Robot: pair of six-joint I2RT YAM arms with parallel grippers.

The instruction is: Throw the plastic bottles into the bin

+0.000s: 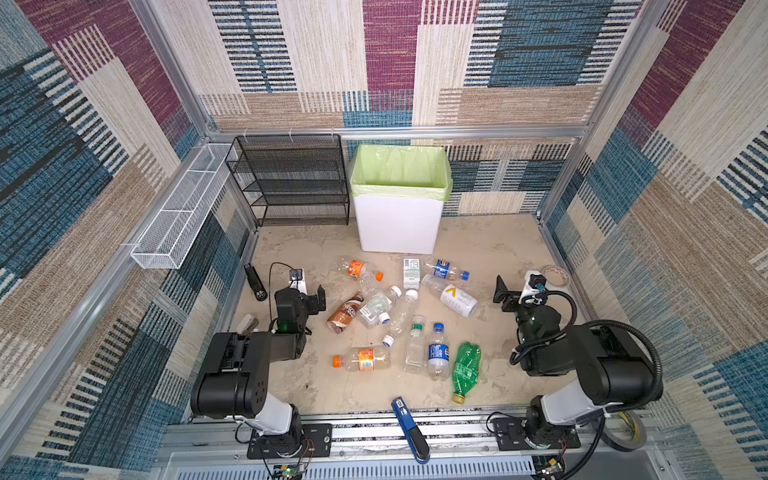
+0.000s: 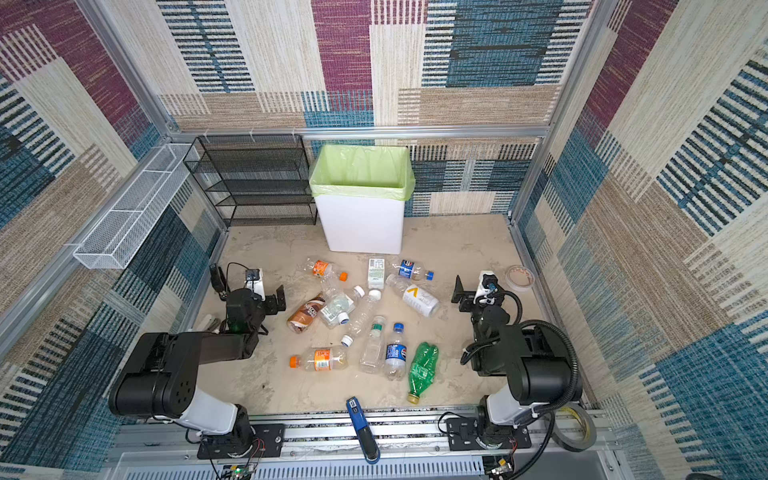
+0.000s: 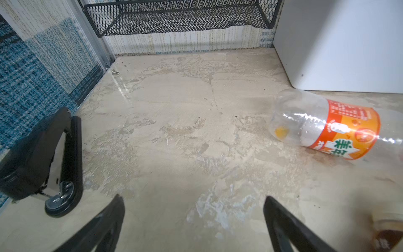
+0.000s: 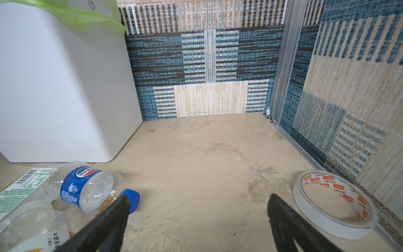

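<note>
Both top views, catalogued left to right.

- left gripper (image 3: 193, 197): fingers spread as wide as they go, nothing between them. It sits low at the left edge of the bench (image 1: 478, 241), with a black stapler (image 3: 43, 157) beside it.
- plastic bottles (image 1: 401, 316): about a dozen, all lying on their sides mid-bench between the two arms, none in the bin. The brown bottle (image 1: 345, 312) is nearest the left gripper and the crushed green bottle (image 1: 467, 368) nearest the right arm.
- bin (image 1: 399, 224): upright at the back of the bench, green liner over its rim, just behind the bottles.
- right gripper (image 4: 198, 196): fingers fully apart and empty. A blue-capped bottle (image 4: 91, 189) lies just beside one finger and a tape roll (image 4: 333, 203) beside the other.
- Handling, judged: the bottles look empty, so light. Thin walls will dent under a squeeze, and smooth round bodies may roll or slip. Take hold across the labelled mid-body, or at the stiffer neck under the cap.
</note>
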